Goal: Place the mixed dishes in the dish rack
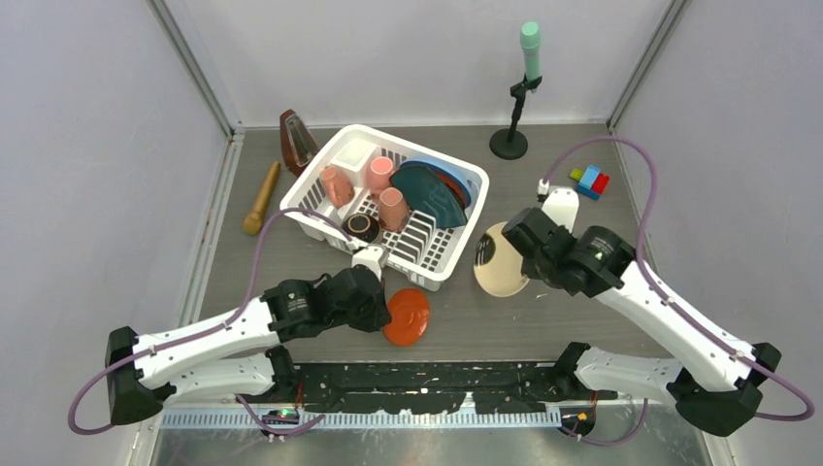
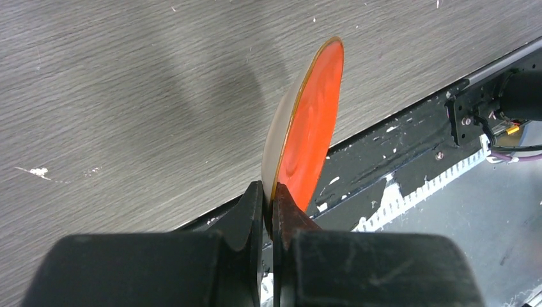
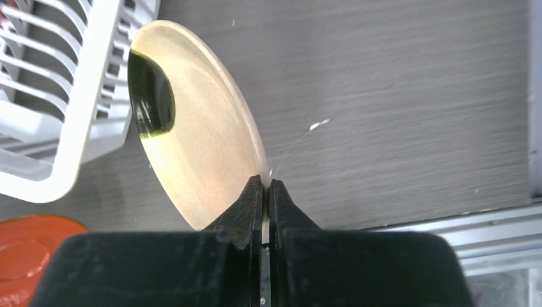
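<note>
Dish rack (image 1: 437,270), white and slotted, sits askew on the grey desk (image 1: 543,320) with most of the crockery in it. Three pink mugs (image 1: 379,174) are grouped towards its left half. A brown bowl (image 1: 361,227) rests by its near left corner. A dark teal plate (image 1: 432,194) leans in its right half, with a light blue plate (image 1: 454,175) just behind it, and the square cutlery cup (image 1: 354,153) fills the far corner.

Two pieces are outside the rack. The red saucer (image 2: 310,137) is just in front of the rack's near wall, turned up on edge and tilted. The left pincer (image 2: 269,195) is closed tight on its left rim, one finger on each face. Whether the saucer touches the desk cannot be told.

The cream saucer (image 3: 198,147), with a dark patch on its face, is held tilted in the air just beside the rack's near right corner. The right pincer (image 3: 266,187) is clamped on its rim, its fingers nearly meeting.

A brown metronome (image 1: 298,141) stands against the rack's far left side, and a wooden stick (image 1: 261,198) lies further left of it. Coloured toy blocks (image 1: 589,181) sit well to the right of the rack. A black stand with a green top (image 1: 524,92) rises beyond the rack's far right side.
</note>
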{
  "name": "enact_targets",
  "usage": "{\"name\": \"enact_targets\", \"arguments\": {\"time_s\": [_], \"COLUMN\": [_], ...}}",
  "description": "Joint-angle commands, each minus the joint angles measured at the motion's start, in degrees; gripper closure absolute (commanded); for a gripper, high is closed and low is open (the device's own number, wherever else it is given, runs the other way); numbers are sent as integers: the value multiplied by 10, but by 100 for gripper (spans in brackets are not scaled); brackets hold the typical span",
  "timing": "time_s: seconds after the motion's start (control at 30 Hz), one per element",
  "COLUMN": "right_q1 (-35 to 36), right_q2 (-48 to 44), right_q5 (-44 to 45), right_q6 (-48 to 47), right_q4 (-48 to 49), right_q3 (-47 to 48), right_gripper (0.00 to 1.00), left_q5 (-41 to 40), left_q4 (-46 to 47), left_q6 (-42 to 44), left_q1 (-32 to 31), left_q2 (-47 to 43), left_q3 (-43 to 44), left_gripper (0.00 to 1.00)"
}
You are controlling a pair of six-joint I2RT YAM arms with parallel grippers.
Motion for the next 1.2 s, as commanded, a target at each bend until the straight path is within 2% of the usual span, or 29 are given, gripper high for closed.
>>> {"name": "enact_targets", "arguments": {"time_s": [0.0,0.07,0.2,0.3,0.43,0.53,0.63,0.77,0.83,1.0,1.17], "right_q1": [0,0,0,0,4,7,7,8,7,7,7], "right_q2": [-22,-29,-23,29,99,129,144,134,133,182,222], "right_q5": [119,114,40,-16,-15,4,24,-67,-78,-81,-80], "right_q6": [-72,-120,-213,-246,-293,-337,-425,-590,-608,-667,-720], "right_q4": [-23,12,115,169,245,331,424,612,674,668,674], "right_q3": [108,151,197,211,205,189,145,40,7,17,24], "right_gripper": [100,100,100,100,100,100,100,100,100,99,100], "left_q5": [23,34,58,62,56,47,40,23,5,-56,-82], "left_q4": [26,27,33,34,28,15,-2,-27,-44,-97,-128], "left_q6": [11,12,10,9,7,6,7,12,11,-9,-29], "left_q1": [1,1,1,1,1,2,2,2,2,3,3], "left_q2": [-8,-7,1,9,6,-1,-7,-12,-14,-18,-18], "left_q3": [3,1,-12,-18,-19,-18,-14,-8,-3,7,4], "left_gripper": [100,100,100,100,100,100,100,100,100,100,100]}}
